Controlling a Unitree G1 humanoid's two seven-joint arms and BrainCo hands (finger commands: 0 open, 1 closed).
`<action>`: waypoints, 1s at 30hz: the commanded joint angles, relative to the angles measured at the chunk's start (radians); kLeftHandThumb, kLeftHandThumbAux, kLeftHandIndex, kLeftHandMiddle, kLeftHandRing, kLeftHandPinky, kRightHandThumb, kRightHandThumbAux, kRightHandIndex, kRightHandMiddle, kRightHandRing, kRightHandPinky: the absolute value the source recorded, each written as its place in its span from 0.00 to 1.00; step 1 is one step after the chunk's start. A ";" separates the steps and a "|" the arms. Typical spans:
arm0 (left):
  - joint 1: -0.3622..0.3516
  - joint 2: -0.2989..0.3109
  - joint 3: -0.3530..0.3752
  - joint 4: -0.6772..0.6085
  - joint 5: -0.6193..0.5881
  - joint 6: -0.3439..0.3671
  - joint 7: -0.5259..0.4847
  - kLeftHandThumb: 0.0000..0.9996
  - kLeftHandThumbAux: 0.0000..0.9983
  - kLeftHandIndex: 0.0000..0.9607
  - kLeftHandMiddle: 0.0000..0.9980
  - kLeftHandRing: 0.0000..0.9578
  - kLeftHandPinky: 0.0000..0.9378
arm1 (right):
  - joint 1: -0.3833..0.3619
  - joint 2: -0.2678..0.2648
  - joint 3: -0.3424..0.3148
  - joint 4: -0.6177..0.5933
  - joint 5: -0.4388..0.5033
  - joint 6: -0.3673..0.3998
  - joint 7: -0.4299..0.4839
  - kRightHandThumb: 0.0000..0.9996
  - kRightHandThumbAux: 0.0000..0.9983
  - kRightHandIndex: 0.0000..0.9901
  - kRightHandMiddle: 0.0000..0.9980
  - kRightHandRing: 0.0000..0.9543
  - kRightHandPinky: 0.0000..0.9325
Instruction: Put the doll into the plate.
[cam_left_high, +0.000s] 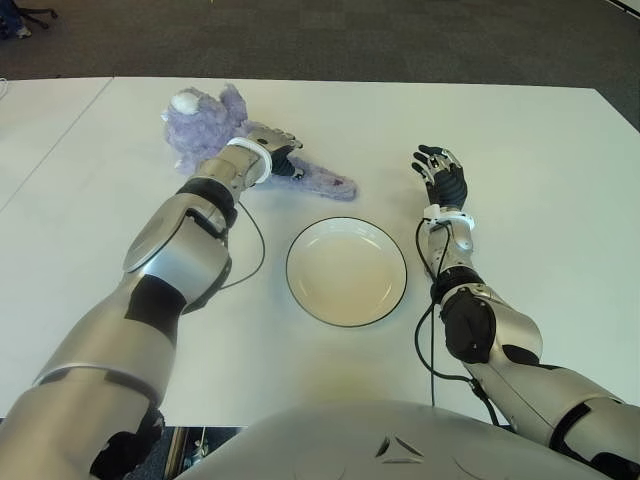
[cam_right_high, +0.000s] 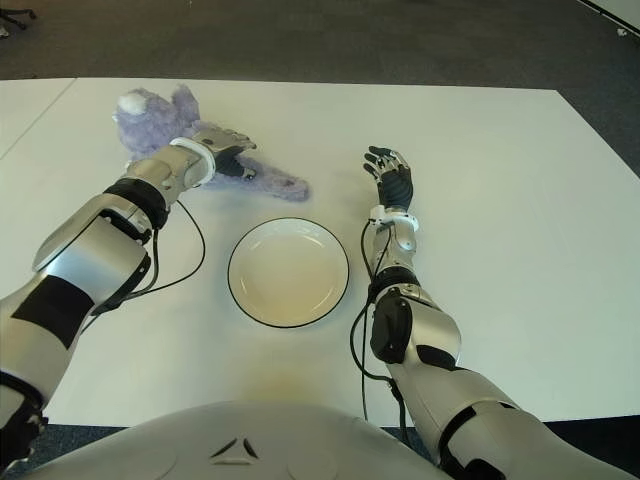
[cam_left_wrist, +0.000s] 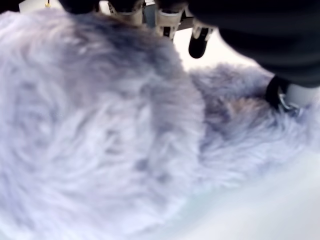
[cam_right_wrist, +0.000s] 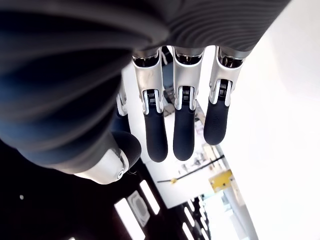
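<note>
The purple fluffy doll lies on the white table at the far left, its long tail stretching toward the plate. My left hand sits on the doll's middle with its fingers spread open over the fur. Fur fills the left wrist view. The white plate with a dark rim stands bare at the table's centre, nearer to me than the doll. My right hand shows to the right of the plate, fingers half bent and holding nothing.
Cables run along both forearms, one looping on the table between my left arm and the plate. Dark carpet lies beyond the table's far edge. A seam splits the tabletop at the left.
</note>
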 joint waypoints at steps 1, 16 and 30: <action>0.119 0.039 -0.080 0.040 0.068 0.035 -0.035 0.28 0.30 0.00 0.00 0.00 0.00 | 0.249 0.085 -0.036 0.150 0.034 0.095 -0.023 0.71 0.73 0.42 0.35 0.35 0.35; 0.173 0.058 -0.036 0.042 -0.001 0.087 -0.056 0.24 0.34 0.00 0.00 0.00 0.00 | 0.250 0.092 -0.061 0.147 0.047 0.083 0.010 0.71 0.73 0.42 0.35 0.36 0.33; 0.201 0.063 0.050 0.020 -0.119 -0.005 -0.115 0.27 0.40 0.00 0.00 0.00 0.00 | 0.260 0.088 -0.047 0.146 0.027 0.066 -0.008 0.71 0.73 0.42 0.35 0.34 0.31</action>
